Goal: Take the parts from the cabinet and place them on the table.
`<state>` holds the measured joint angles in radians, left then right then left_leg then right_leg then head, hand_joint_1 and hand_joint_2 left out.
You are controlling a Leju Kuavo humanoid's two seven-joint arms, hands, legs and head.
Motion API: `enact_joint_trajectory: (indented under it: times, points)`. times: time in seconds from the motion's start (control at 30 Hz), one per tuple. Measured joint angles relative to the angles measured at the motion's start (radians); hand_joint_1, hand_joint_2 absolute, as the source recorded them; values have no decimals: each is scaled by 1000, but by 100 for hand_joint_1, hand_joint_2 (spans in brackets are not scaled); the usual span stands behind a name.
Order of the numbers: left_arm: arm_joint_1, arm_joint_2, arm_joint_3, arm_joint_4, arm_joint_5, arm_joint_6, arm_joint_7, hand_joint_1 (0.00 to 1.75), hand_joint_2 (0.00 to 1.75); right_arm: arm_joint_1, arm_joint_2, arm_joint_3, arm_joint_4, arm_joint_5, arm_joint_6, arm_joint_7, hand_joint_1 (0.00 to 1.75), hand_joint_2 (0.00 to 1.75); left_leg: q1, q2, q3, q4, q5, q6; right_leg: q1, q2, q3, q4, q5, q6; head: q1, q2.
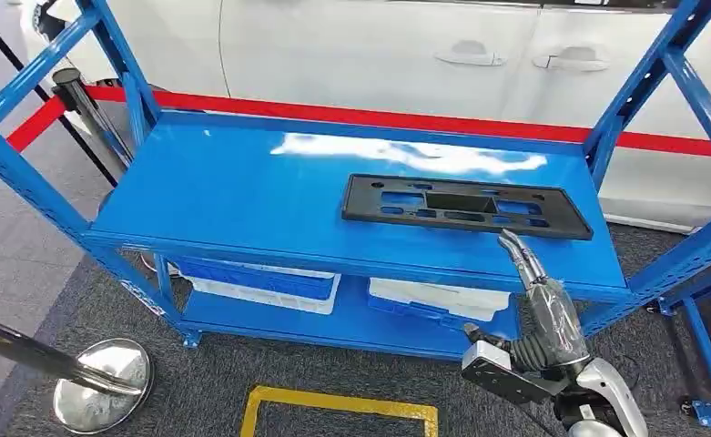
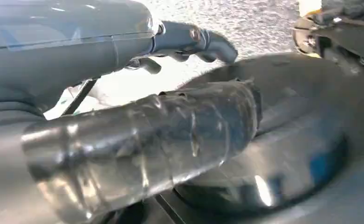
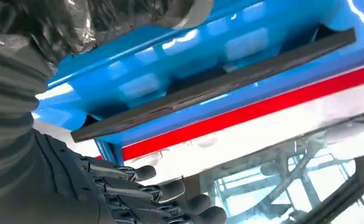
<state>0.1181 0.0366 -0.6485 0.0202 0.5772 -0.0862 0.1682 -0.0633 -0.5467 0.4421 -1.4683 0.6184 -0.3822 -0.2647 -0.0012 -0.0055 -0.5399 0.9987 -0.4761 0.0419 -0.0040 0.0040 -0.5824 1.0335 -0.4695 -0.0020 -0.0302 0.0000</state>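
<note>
No text, label, brand or number can be read in any of the views. The blue shelf, the black plastic part lying on it and the white car behind show no writing. There is a small white mark on the lower left leg of the shelf, but it is too small and blurred to read.

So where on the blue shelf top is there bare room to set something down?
The blue shelf top is bare from its left uprights across to the black plastic frame. The frame fills the right half, with the right hand raised at the front edge there.
</note>
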Motion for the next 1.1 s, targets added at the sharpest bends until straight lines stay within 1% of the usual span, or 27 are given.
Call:
enact_joint_trajectory:
  times: [0.03,0.07,0.13,0.17,0.2,0.23,0.27,0.3,0.33,0.37,0.47,0.5,0.53,0.57,0.63,0.67,0.7,0.73,0.77,0.8,0.83,0.87,0.97,1.0,1.03,1.07,1.1]
  points:
    - [5,5,0,0,-1,-1,0,0,0,2,0,1,0,0,-2,0,0,175,-1,2,1,-2,1,4,-1,-1,-6,21,-18,4,0,0]
    - [9,10,0,0,-1,-2,0,0,0,2,-1,2,0,1,-3,0,0,175,0,3,0,-2,2,7,-2,-1,-30,73,-55,7,0,0]
    - [15,16,1,0,-2,-2,-2,0,0,8,-1,5,2,2,-6,1,0,175,-1,5,-3,-2,1,9,-7,-2,-107,236,-131,14,0,0]
    - [17,22,1,0,-2,-2,-2,0,0,12,-1,7,3,2,-7,2,0,175,-2,5,-3,-1,1,9,-10,-2,-137,296,-145,16,0,0]
    - [17,24,2,0,-2,-2,-2,0,0,14,-1,10,4,2,-7,3,0,175,-2,5,-3,-1,1,9,-12,-2,-140,300,-133,18,0,0]
    - [17,24,2,0,-2,-1,-2,0,0,14,-1,13,5,2,-7,3,0,175,-2,5,-1,0,0,8,-13,-3,-119,257,-99,18,0,0]
    - [17,24,2,0,-2,-1,-2,0,0,14,-1,13,5,3,-7,3,0,175,-1,4,1,1,-1,6,-14,-3,-80,180,-55,17,0,0]
    - [17,24,2,0,-2,-1,-2,0,0,13,-1,13,5,3,-8,4,0,175,0,4,5,3,-4,3,-15,-4,-26,74,-6,15,0,0]
    - [17,25,2,0,-2,-1,-3,0,0,13,-1,13,5,3,-8,4,0,175,0,4,5,4,-7,-1,-16,-4,4,6,1,12,0,0]
    - [17,25,2,0,-2,1,-2,0,0,13,-1,15,6,3,-9,6,0,175,-6,3,1,11,-10,-7,-6,-3,9,-2,-4,9,0,0]
    - [20,31,2,0,-13,18,8,0,0,14,-2,16,6,6,-12,8,0,175,-2,3,1,5,-8,-17,-1,0,3,-1,-2,-5,0,0]
    - [22,43,2,1,-18,26,10,0,0,14,-2,16,6,7,-13,8,0,175,-4,3,2,9,-13,-25,-9,1,6,-10,2,-13,-1,0]
    - [25,49,2,1,-23,30,10,0,0,14,-3,16,5,7,-13,10,0,175,1,3,-5,29,-30,-29,-9,-2,11,-15,5,-19,0,0]
    - [29,58,2,1,-23,34,10,0,0,13,-3,16,5,7,-14,10,0,175,2,3,-29,79,-64,-33,-8,-3,11,-15,4,-28,-1,0]
    - [31,73,2,1,-23,42,10,0,0,14,-4,16,5,7,-14,11,0,175,3,3,-105,237,-140,-39,-4,-4,8,-13,3,-32,-1,0]
    - [32,79,3,1,-23,43,10,0,0,14,-5,15,5,8,-13,13,0,175,3,3,-142,310,-162,-41,-2,-4,7,-12,2,-33,-1,0]
    - [34,85,3,1,-23,47,10,0,0,14,-5,15,5,7,-13,13,0,175,3,3,-154,332,-157,-40,0,-4,8,-11,2,-34,-1,0]
    - [34,87,3,1,-23,48,10,0,0,13,-5,15,5,8,-13,13,0,175,3,3,-145,309,-133,-39,1,-4,9,-10,1,-35,-1,0]
    - [34,92,3,1,-23,50,11,0,0,13,-5,15,5,7,-13,13,0,175,3,3,-114,242,-89,-35,1,-3,11,-10,0,-35,-1,0]
    - [32,95,3,1,-23,52,12,0,0,13,-5,14,5,8,-13,13,0,175,3,3,-68,148,-40,-31,1,-2,14,-10,-1,-34,-1,0]
    - [31,95,3,1,-23,52,15,0,0,12,-5,13,5,11,-13,13,0,175,2,3,-24,59,-2,-25,1,-2,17,-10,-2,-32,-1,0]
    - [26,95,3,1,-24,52,21,0,0,10,-5,13,5,24,-13,13,0,175,-4,2,-5,17,-13,-24,7,-2,16,-7,-4,-28,-1,0]
    - [9,93,3,1,-34,41,39,0,0,-15,-2,18,11,55,-11,13,0,175,-5,2,-10,14,-6,-16,3,-2,10,-9,1,-15,0,0]
    - [4,93,3,1,-35,35,45,0,0,-32,1,21,18,63,-7,13,0,175,-4,2,-8,5,-1,-9,5,-1,11,-9,2,-9,0,0]
    - [-2,93,3,0,-40,25,55,0,0,-51,5,27,33,73,-1,13,0,175,2,6,-3,-4,8,-1,1,-1,7,4,-8,-5,0,0]
    - [-7,93,3,1,-44,19,62,0,0,-71,10,32,48,80,3,13,0,175,2,6,-4,-6,10,3,2,-2,-8,36,-35,-2,0,0]
    - [-10,94,3,1,-45,11,71,0,0,-92,14,41,67,89,5,16,0,175,2,9,-7,-6,11,5,-1,-2,-37,98,-74,1,1,0]
